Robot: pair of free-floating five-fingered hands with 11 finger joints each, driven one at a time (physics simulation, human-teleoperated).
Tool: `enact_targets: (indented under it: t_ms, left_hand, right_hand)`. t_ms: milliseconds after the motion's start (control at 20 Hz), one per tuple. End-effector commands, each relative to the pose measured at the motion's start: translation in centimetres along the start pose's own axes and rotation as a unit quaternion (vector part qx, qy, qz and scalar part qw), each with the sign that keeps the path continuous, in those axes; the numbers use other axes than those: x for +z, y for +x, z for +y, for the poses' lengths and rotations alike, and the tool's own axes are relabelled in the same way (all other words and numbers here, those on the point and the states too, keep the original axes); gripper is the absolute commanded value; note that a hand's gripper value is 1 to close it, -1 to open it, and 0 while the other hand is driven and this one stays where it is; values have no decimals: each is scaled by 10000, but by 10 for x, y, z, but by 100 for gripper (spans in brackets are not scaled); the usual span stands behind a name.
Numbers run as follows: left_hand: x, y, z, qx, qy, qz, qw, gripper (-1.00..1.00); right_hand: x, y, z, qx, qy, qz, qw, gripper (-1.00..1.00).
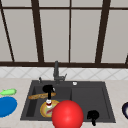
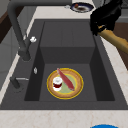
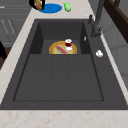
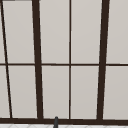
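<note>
Gripping the baguette (image 1: 41,95) by one end, fingers of my left hand (image 1: 48,88) curled round it, I held it in the air above the left basin of the sink (image 1: 87,100). It was lifted, by my reckoning, but not yet set down anywhere. Beneath it lay a yellow plate (image 2: 77,90) with a small jar (image 2: 57,83) and a red utensil (image 2: 66,80). A blue plate (image 1: 6,106) sat on the left counter, and my right hand (image 1: 93,116) hung by the sink's front right edge.

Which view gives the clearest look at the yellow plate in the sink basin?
The left side view: the yellow plate shows whole, unobstructed. In the right side view it lies farther off; in the front view a red ball partly covers it.
</note>
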Motion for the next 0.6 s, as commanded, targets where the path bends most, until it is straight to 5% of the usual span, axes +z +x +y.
enact_targets:
  t_ms: [0, 550]
  left_hand:
    - [28, 12, 5, 78, -11, -27, 10000, 100]
    - [101, 28, 16, 51, -44, -163, 9998, 100]
  right_hand:
    - [0, 0, 0, 0, 0, 0, 10000, 0]
    - [0, 0, 0, 0, 0, 0, 10000, 0]
